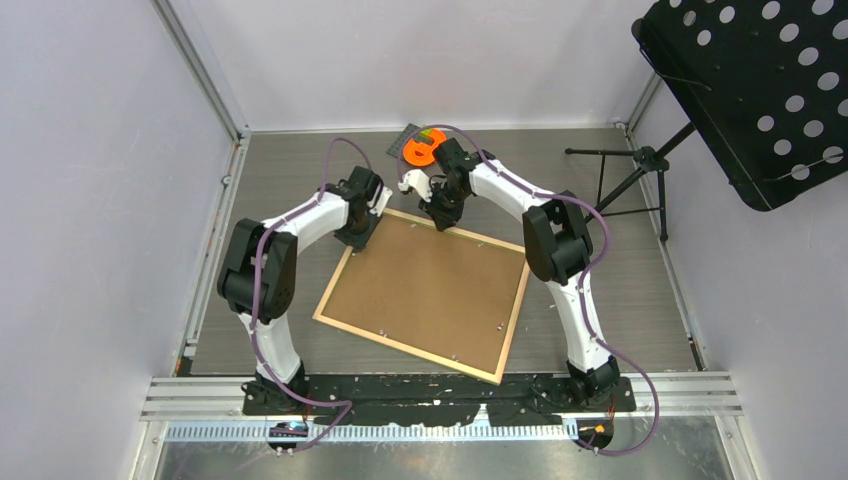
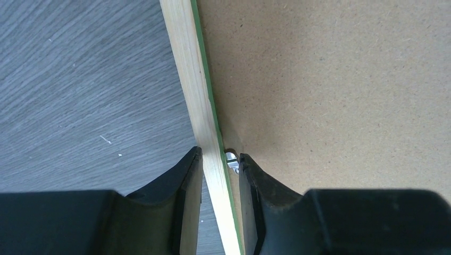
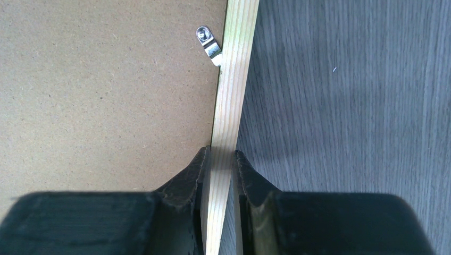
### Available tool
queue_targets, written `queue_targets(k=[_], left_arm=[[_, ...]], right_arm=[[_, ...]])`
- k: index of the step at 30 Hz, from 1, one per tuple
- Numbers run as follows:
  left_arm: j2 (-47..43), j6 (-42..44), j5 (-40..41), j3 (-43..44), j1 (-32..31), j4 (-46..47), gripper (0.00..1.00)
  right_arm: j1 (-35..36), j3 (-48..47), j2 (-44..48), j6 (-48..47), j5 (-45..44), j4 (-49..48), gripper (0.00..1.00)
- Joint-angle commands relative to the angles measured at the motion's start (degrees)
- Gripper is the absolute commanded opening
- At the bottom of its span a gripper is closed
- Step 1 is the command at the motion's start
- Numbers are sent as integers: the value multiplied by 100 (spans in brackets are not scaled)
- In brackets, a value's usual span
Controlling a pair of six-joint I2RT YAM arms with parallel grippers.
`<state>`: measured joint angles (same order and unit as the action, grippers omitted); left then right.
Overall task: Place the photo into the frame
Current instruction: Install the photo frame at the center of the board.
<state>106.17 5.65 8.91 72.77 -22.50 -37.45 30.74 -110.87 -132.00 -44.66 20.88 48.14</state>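
The frame (image 3: 234, 79) lies flat in the middle of the surface (image 1: 640, 290). The right end effector (image 3: 220, 156) pinches its far rail. The left end effector (image 2: 219, 159) straddles its left rail, slightly open.

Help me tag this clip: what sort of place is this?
Probably a lab robot cell: plain pale walls enclose a grey table, aluminium rails line its edges, and a black perforated stand sits beside it.

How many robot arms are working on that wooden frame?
2. The left gripper straddles the left rail of the frame near its far corner, jaws slightly apart; the right gripper is clamped on the far rail.
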Motion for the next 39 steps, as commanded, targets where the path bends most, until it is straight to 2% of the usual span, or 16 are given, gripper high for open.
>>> queue_targets(k=[1,18,27,30,33,39], left_arm=[[53,-42,38,241,-83,-52,31],[-12,142,456,62,-166,117,28],[30,87,512,119,-255,-10,33],[64,23,432,176,-255,-103,41],[66,-80,353,203,-257,-202,57],[-2,-239,248,167,-246,-207,68]], right_arm=[[31,85,261,-82,-36,64,6],[28,121,307,-95,-23,64,6],[24,137,307,-95,-10,64,6],[29,134,321,-93,-21,64,6],[28,186,362,-203,-149,64,6],[-55,258,486,-626,-527,20,6]])
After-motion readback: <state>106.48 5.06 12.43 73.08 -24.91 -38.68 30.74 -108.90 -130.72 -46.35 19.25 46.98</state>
